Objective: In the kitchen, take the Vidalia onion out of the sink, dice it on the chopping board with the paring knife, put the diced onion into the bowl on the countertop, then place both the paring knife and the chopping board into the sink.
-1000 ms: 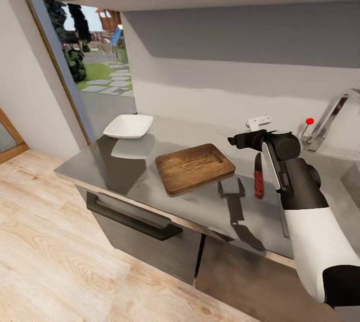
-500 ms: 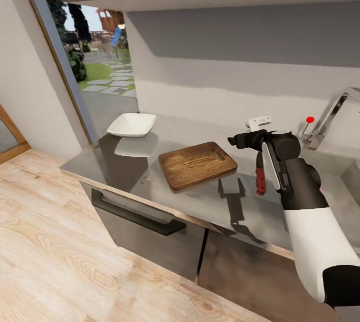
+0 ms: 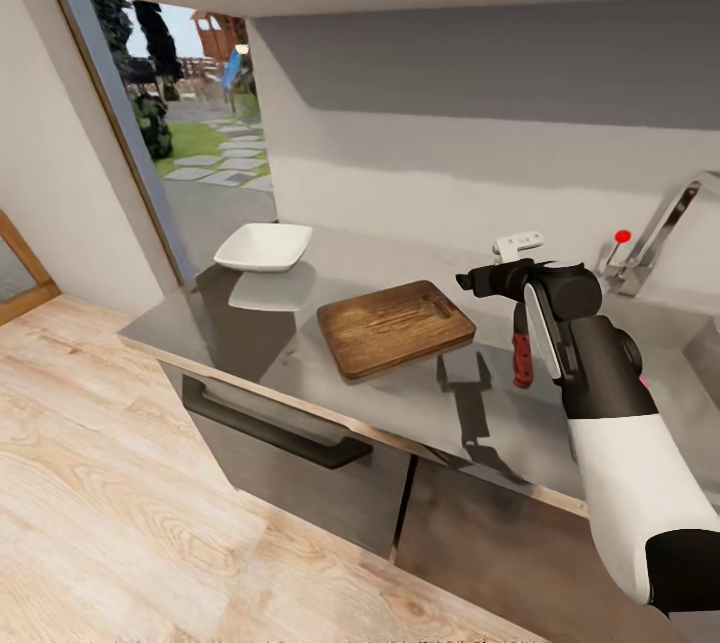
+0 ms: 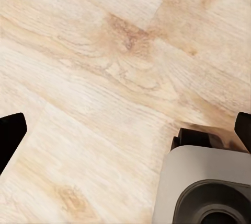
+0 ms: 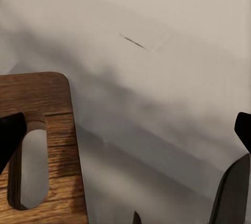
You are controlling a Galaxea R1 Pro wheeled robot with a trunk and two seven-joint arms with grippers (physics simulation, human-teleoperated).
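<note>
The brown chopping board [image 3: 395, 328] lies flat on the grey countertop [image 3: 300, 343], its slot hole toward the knife. The white bowl [image 3: 262, 247] sits at the counter's far left end. The paring knife [image 3: 521, 359] lies right of the board, its red handle showing beside my right forearm, which covers part of it. My right gripper [image 3: 492, 265] hovers open above the counter between board and knife. In the right wrist view the gripper [image 5: 125, 130] is wide open over the board's slot end [image 5: 47, 151]. My left gripper [image 4: 125, 127] is open over wooden floor. The onion is hidden.
The sink [image 3: 705, 353] sits at the counter's right end, with a chrome tap [image 3: 668, 218] and its red knob [image 3: 621, 236]. Dark cabinets with a bar handle [image 3: 265, 428] stand below; wall cupboards hang above. A glass door [image 3: 190, 133] opens left. Wooden floor [image 3: 120, 503] lies in front.
The whole picture has shifted slightly, so the camera has moved a little. Board, bowl and knife lie where they were. My right arm holds the same pose.
</note>
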